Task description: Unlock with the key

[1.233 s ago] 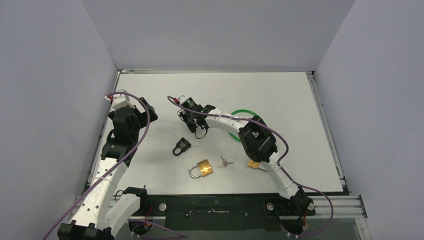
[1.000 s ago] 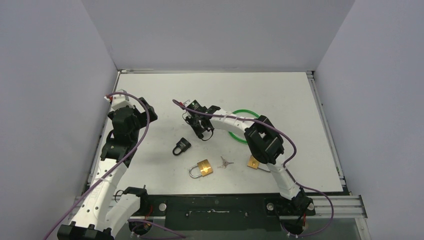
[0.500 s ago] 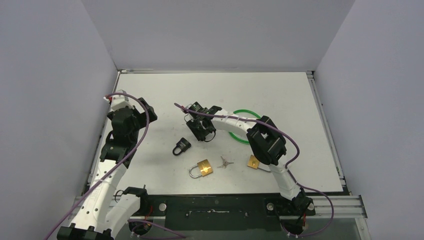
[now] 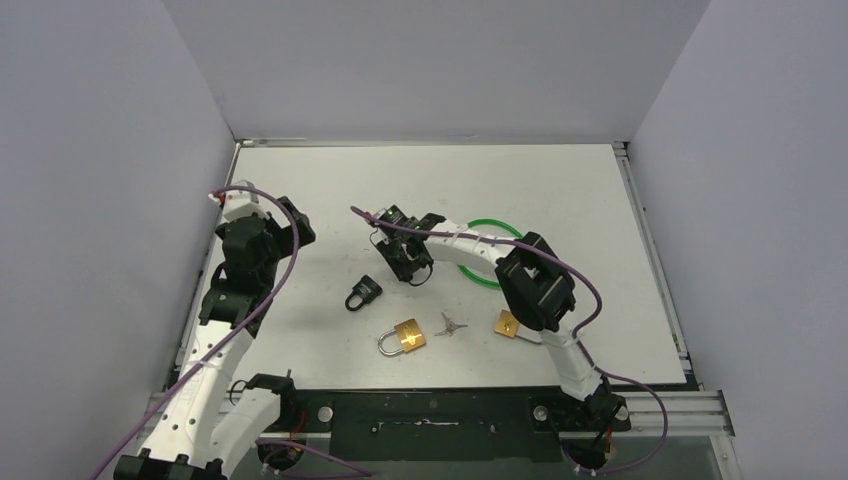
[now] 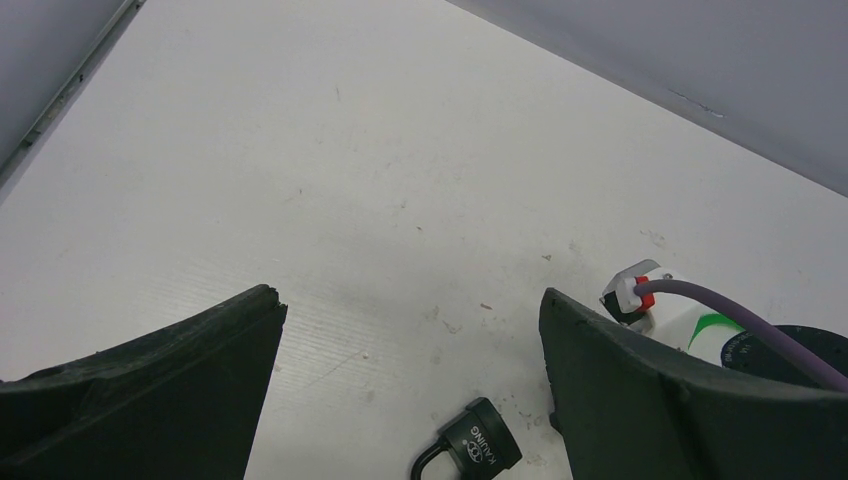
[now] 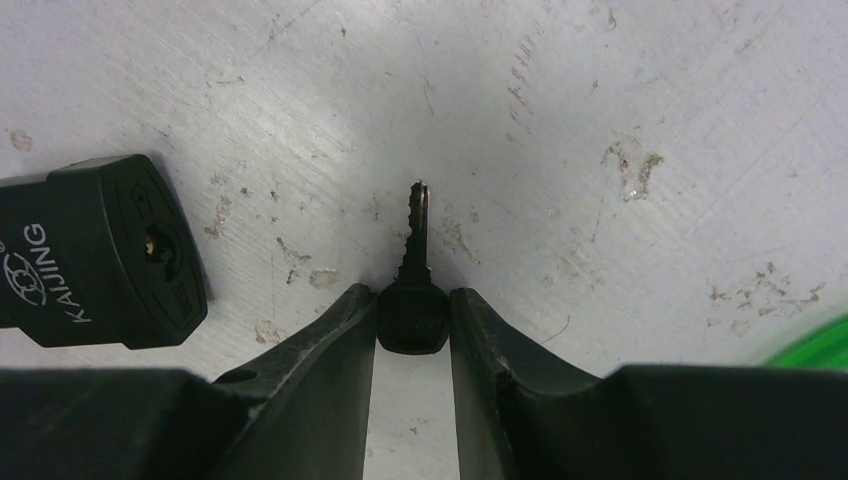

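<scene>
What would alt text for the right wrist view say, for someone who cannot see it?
Two black fingers pinch the black head of a small key, its toothed blade pointing away over a scuffed white table. A black padlock marked KAIJING lies to the left, keyhole facing the camera; a sliver of green ring shows at the lower right.

1. The far half of the desk (image 4: 560,180) lay bare between the grey walls (image 4: 430,70), open to either arm.
2. Bare desk showed between the left gripper's (image 5: 405,295) spread jaws; the black padlock (image 5: 470,445) lay just below that gap.
3. The right gripper (image 6: 412,300), jaws clamped on the key (image 6: 417,240), had that padlock close beside it, not touching, and bare desk ahead.
4. Nearer the bases, a brass padlock (image 4: 405,336), loose keys (image 4: 452,325) and a smaller brass lock (image 4: 507,325) lay in a row; a green ring (image 4: 487,221) sat under the right arm (image 4: 530,280).
</scene>
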Motion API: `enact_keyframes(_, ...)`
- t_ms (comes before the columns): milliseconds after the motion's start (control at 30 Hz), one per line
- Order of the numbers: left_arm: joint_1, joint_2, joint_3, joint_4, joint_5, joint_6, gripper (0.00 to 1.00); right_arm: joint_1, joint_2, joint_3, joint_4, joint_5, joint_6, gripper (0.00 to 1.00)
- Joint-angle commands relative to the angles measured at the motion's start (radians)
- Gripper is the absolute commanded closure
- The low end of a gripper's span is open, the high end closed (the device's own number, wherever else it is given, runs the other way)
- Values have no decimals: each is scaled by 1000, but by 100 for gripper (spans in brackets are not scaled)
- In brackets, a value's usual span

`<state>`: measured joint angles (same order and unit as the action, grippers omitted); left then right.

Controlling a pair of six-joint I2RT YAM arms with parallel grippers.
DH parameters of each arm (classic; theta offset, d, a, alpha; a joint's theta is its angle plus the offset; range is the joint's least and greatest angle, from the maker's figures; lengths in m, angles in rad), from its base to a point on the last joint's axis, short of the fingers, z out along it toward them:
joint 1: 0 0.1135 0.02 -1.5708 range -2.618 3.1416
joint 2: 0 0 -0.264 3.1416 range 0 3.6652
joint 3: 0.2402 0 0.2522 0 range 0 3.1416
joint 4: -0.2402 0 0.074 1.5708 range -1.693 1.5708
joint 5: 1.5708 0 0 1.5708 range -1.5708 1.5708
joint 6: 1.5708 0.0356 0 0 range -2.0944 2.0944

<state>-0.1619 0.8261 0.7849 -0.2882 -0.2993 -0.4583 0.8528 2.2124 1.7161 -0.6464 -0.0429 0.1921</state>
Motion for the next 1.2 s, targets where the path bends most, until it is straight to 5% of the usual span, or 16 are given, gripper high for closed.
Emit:
enact_keyframes(0,5,10,37,32,67,20,3,9,-97,-124,57,81,28,90)
enact_keyframes(200,4,94,41,42,142,-57,5,8,-294,-344,305,86,84,90)
enact_keyframes(333,-6,213,23,71,339,-175,12,7,-410,-483,404,51,122,90)
enact_keyframes(600,-186,390,1,259,510,-311,6,-19,-636,-699,604,-113,158,90)
enact_keyframes(800,-207,479,-68,517,705,-448,8,-41,-750,-802,729,-224,164,90)
enact_keyframes(1167,-250,582,-134,759,884,-581,39,-60,-765,-796,756,-272,190,90)
